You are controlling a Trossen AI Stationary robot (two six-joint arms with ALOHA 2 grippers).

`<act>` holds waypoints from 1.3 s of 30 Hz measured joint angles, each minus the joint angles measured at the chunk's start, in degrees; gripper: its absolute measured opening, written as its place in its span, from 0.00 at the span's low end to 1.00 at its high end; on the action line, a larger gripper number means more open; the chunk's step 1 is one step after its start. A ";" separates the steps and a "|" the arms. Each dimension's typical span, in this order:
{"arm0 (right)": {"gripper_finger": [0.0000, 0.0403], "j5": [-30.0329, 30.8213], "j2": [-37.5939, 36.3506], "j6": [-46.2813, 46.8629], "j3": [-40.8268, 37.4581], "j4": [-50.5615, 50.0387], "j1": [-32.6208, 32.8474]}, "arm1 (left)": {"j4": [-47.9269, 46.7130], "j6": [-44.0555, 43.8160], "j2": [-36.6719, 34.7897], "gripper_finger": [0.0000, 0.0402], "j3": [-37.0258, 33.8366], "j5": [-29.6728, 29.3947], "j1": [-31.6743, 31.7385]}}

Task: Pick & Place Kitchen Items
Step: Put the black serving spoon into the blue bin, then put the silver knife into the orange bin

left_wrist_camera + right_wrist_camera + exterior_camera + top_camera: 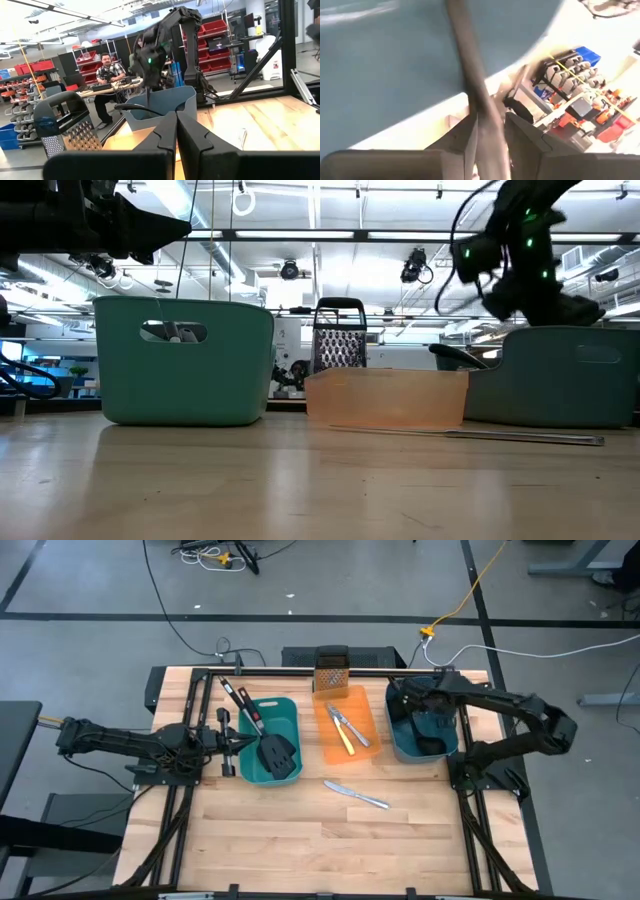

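From above, the right end effector (408, 698) is over the right teal tub (447, 747), apparently releasing a ladle (432, 747) into it; to do this well, I would get the bowl end fully below the rim before letting go, so the long handle cannot tip out. The left end effector (228, 741) waits beside the left teal tub (250, 773), which holds two spatulas (272, 748); the orange tray (362, 754) holds two knives (345, 726), and one silver knife (356, 795) lies loose on the table (300, 840). The low view adds height: a dark handle (455, 355) pokes above the right tub's rim. The left wrist view shows its own fingers (162, 137) pressed together, empty. Only the right wrist view shows the grip: fingers (465, 135) part open around a dark handle (470, 75), letting it go.
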 joint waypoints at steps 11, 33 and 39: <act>0.23 -30.36 -24.58 7.67 12.64 21.53 7.98 | 0.02 1.13 0.00 0.04 0.00 -0.01 0.01; 0.02 -59.66 -67.71 31.79 -14.25 53.25 12.96 | 0.11 1.18 -0.02 0.04 0.00 -0.24 -0.01; 0.01 -60.70 -74.81 33.18 -23.00 57.05 12.97 | 0.13 1.06 -0.02 0.04 0.00 -0.20 0.00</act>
